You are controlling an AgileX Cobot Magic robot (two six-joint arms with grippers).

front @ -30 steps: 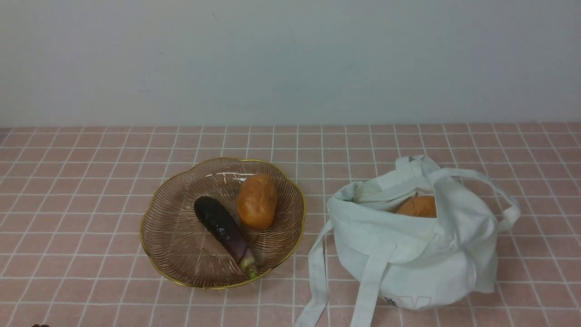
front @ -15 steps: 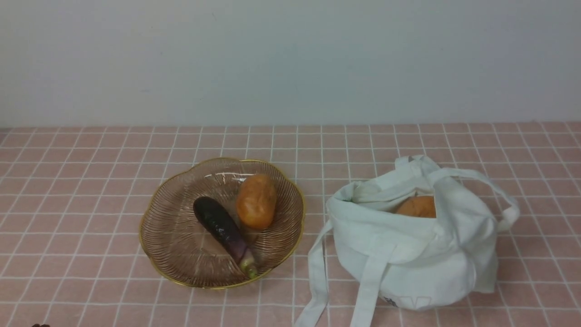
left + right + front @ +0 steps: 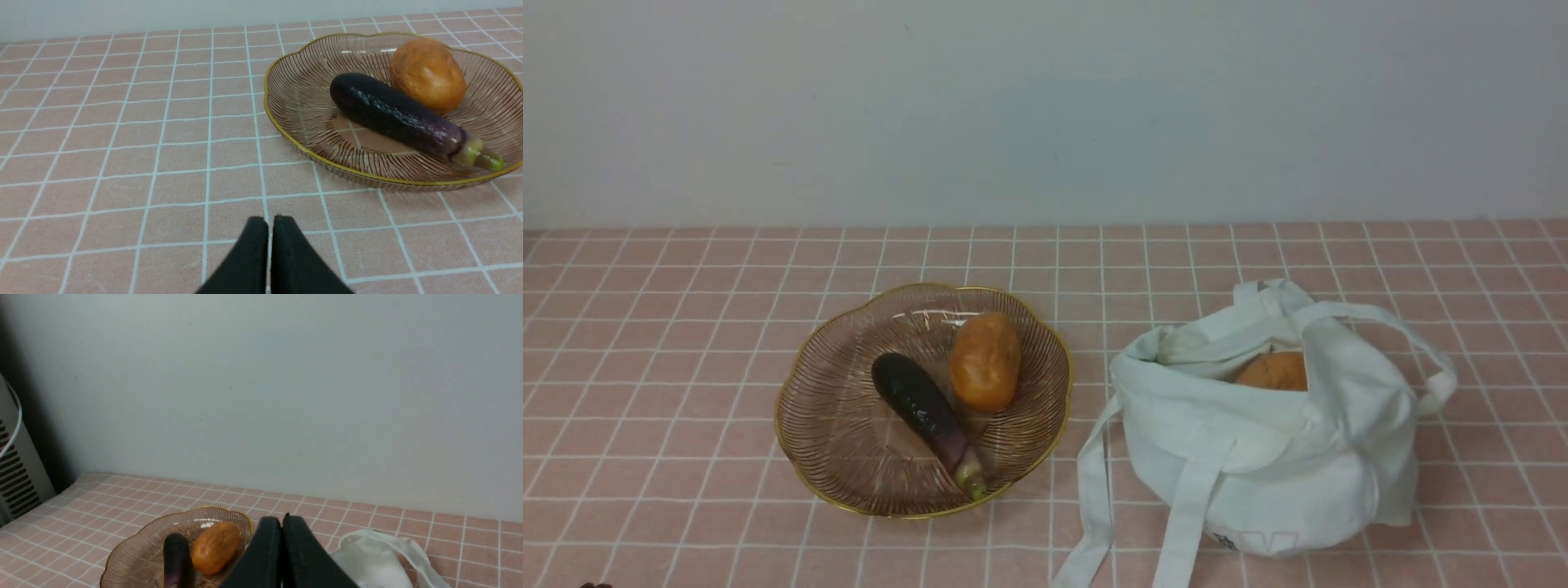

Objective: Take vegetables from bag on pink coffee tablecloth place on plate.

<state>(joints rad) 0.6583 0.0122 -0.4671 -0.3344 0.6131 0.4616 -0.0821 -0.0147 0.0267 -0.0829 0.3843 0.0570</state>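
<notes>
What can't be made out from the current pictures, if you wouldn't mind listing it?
- Brown lump in the bag: front view, lower part hidden by the cloth.
- Rest of the inside of the bag: front view, hidden by its front wall.
- Strap ends: front view, cut off by the lower edge.
- Dark mark: front view, too small to read.
</notes>
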